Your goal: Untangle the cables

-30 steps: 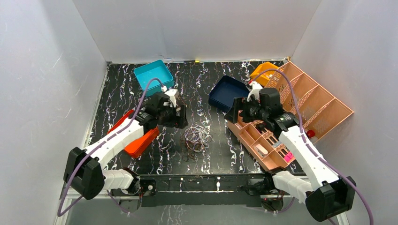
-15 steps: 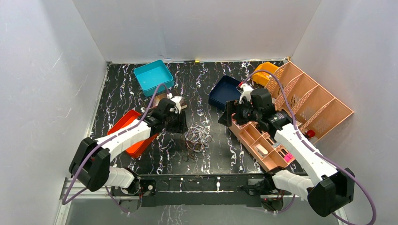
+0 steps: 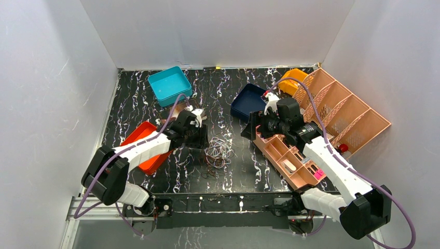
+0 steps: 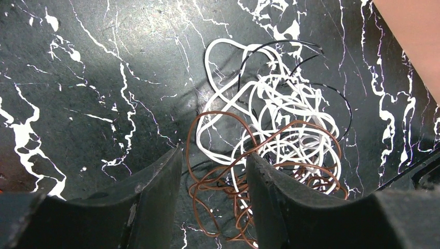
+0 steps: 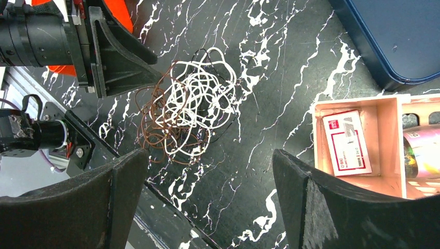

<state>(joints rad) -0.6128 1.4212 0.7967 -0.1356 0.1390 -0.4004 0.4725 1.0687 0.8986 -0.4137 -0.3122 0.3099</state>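
Observation:
The cables (image 3: 218,151) lie as a hand-sized tangle of white, brown and black loops on the black marbled table, mid-front. My left gripper (image 3: 203,141) is open at the tangle's left edge. In the left wrist view its open jaws (image 4: 215,155) straddle brown loops of the cables (image 4: 270,124) without closing on them. My right gripper (image 3: 252,129) is open wide and empty, above the table to the right of the tangle. In the right wrist view (image 5: 207,155) the cables (image 5: 187,111) lie ahead, with the left gripper (image 5: 119,57) beside them.
A teal bin (image 3: 169,85) stands at the back left and a navy bin (image 3: 251,101) at the back centre. A red tray (image 3: 142,150) lies under the left arm. A peach organiser (image 3: 290,155) and a peach rack (image 3: 347,111) stand at the right, an orange bin (image 3: 293,78) behind.
My left gripper has moved down and nearer, up to the tangle's left edge. My right gripper shifted slightly left, then stayed. The cables have not moved.

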